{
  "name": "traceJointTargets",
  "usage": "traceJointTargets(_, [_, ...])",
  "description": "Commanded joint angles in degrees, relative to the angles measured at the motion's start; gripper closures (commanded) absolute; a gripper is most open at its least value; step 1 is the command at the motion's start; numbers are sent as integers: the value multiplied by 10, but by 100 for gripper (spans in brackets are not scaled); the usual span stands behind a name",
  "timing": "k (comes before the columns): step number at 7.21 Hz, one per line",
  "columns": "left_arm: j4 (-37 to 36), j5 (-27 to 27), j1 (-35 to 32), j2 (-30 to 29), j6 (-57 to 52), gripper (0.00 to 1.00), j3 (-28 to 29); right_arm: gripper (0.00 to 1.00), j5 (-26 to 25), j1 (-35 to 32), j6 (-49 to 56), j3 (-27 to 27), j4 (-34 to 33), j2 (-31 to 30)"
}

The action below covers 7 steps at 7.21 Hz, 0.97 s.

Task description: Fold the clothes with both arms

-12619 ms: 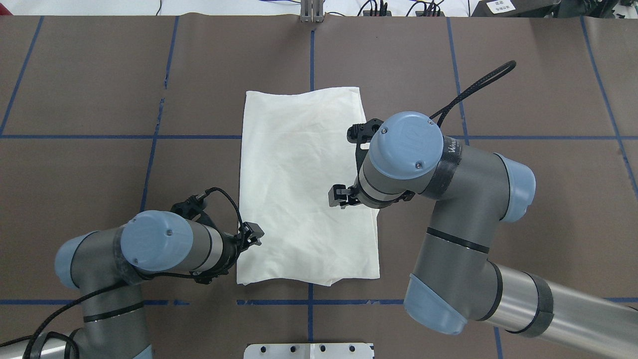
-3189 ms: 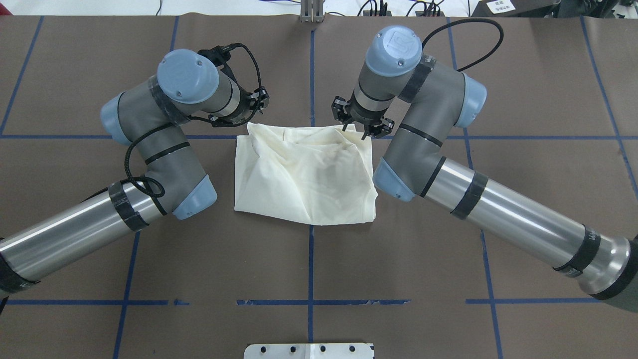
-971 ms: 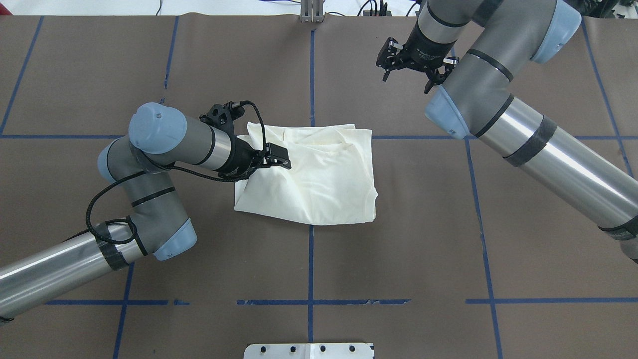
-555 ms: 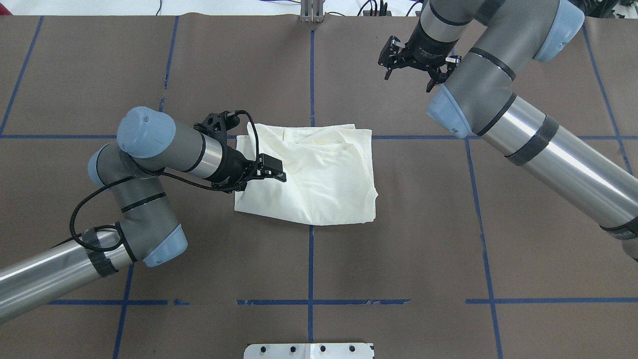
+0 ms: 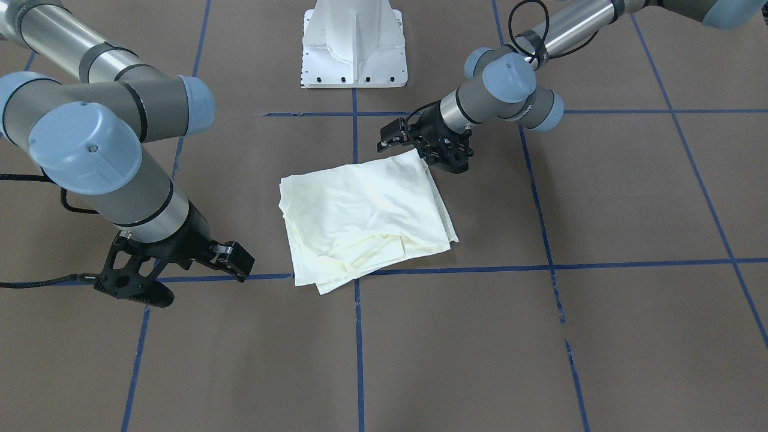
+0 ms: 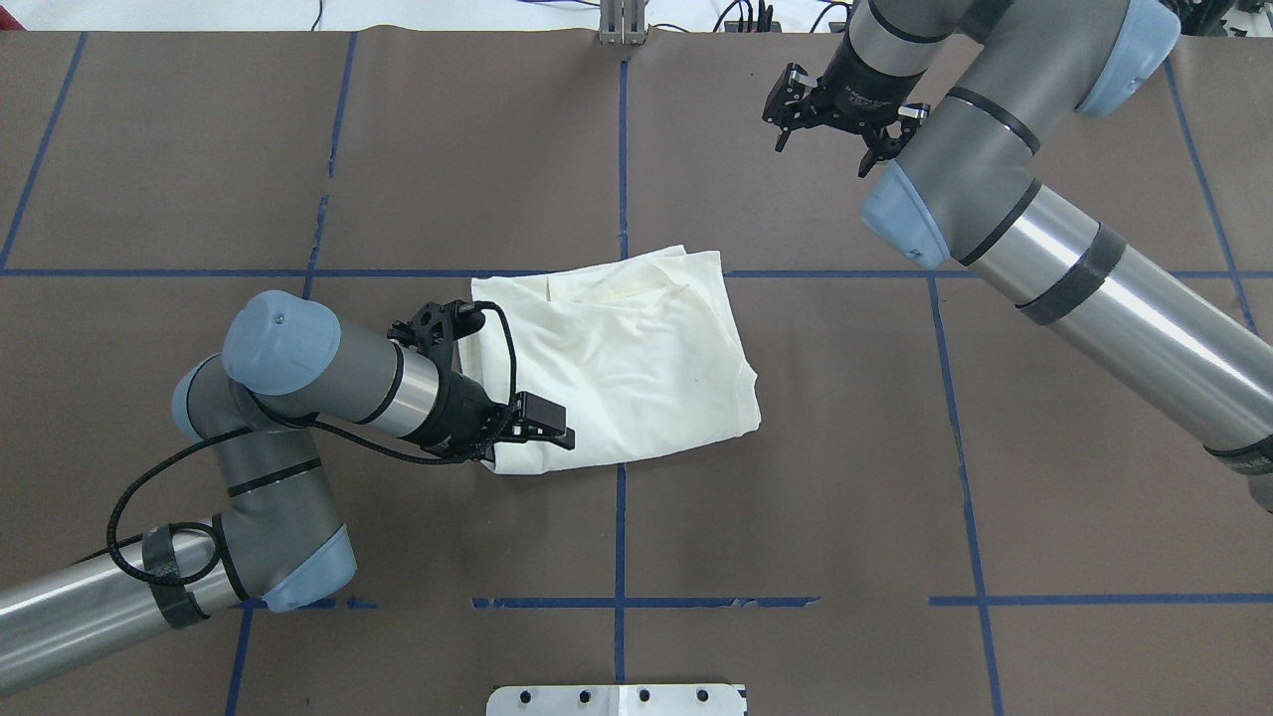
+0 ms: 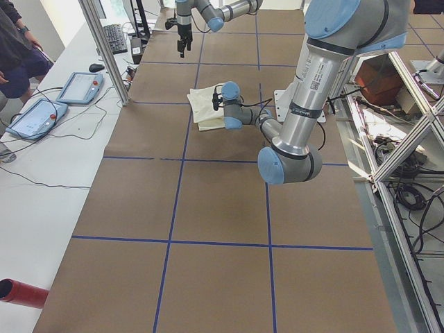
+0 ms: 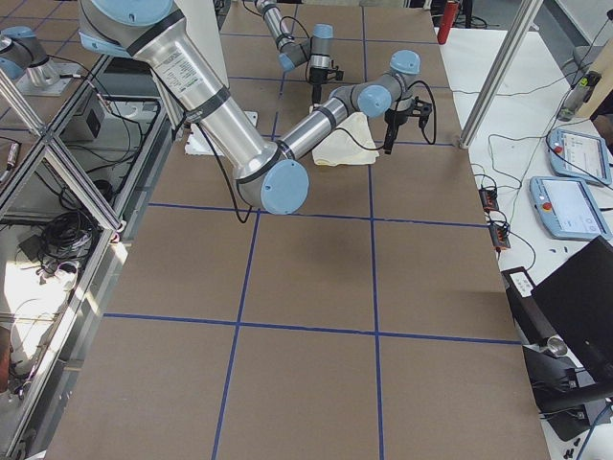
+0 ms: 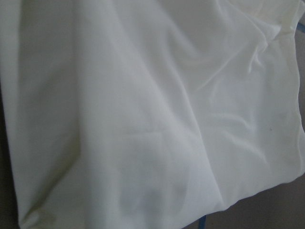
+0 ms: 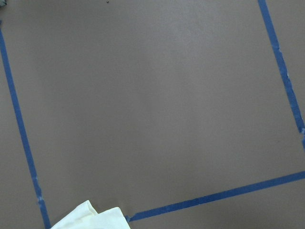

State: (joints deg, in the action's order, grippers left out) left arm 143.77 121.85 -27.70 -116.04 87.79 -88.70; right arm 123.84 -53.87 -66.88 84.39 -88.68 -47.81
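The folded pale cream cloth lies mid-frame on the brown surface (image 6: 796, 447). The left gripper (image 6: 552, 430) sits on its lower-left corner, probably squaring it; its fingers' spread cannot be told. The right gripper (image 6: 821, 154) hangs upper right, fingers wide, out of the way.

Bright, even overhead light fills the fixed views, and shadows on the table (image 6: 796, 497) are faint and soft. In the overhead view a white glare streak runs along the right arm (image 6: 1134, 298) at 3 o'clock. From the front, the cloth looks slightly washed out. The left wrist view is soft-focused, shaded at 9 o'clock and brighter toward 2. In both side views the posts (image 7: 104, 48) splay outward near the edges.
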Motion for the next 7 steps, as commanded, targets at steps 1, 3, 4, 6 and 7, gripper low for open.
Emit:
traceJointTargets(1, [7, -6, 36, 3, 3, 0, -10, 0, 0, -1, 0, 15, 0, -11])
traceJointTargets(3, [8, -6, 48, 44, 3, 0, -54, 0, -1, -2, 2, 15, 1, -11])
traceJointTargets(4, [7, 0, 48, 94, 0, 0, -107, 0, 0, -4, 13, 15, 1, -11])
traceJointTargets(6, [3, 0, 21, 149, -2, 0, -167, 0, 0, -7, 23, 43, 1, -32])
traceJointTargets(7, [2, 0, -48, 177, -4, 0, -192, 0, -4, -13, 40, 68, 2, -63])
